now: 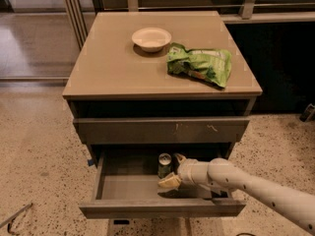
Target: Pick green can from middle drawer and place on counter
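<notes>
The green can (164,164), dark with a silver top, stands upright on the grey floor of the open middle drawer (128,188), near its back. My gripper (173,170) reaches into the drawer from the right, level with the can. Its jaws are open. One pale finger (170,182) is in front of the can and the other (179,158) is behind it, right beside the can. I cannot tell if they touch it. The beige counter (113,63) is the cabinet's top, above the drawers.
A white bowl (151,38) and a wrinkly bright green snack bag (201,64) lie on the counter. The shut drawer front (162,130) with pale scratch marks overhangs the open drawer. My white arm (256,188) crosses the drawer's right front corner. Speckled floor surrounds the cabinet.
</notes>
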{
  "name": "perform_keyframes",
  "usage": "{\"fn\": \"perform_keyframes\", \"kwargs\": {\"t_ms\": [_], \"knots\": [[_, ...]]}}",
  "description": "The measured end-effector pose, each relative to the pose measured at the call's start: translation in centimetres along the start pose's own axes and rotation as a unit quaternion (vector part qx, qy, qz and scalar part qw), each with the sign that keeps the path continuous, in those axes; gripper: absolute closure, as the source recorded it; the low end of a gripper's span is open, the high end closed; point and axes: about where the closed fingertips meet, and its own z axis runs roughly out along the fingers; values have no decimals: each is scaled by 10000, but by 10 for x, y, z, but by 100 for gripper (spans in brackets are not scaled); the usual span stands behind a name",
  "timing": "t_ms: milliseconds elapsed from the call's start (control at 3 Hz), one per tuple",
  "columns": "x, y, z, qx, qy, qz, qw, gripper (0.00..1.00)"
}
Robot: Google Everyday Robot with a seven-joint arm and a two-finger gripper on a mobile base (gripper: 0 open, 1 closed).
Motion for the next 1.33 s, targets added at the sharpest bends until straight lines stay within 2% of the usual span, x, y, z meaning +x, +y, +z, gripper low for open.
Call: {"fn": "perform_keyframes", "kwargs": {"t_ms": [667, 1000, 1333], "knots": [[-17, -2, 28, -133, -328, -136, 9993, 20], [-17, -2, 28, -133, -328, -136, 9993, 39], [-17, -1, 28, -133, -328, -136, 9993, 62]]}}
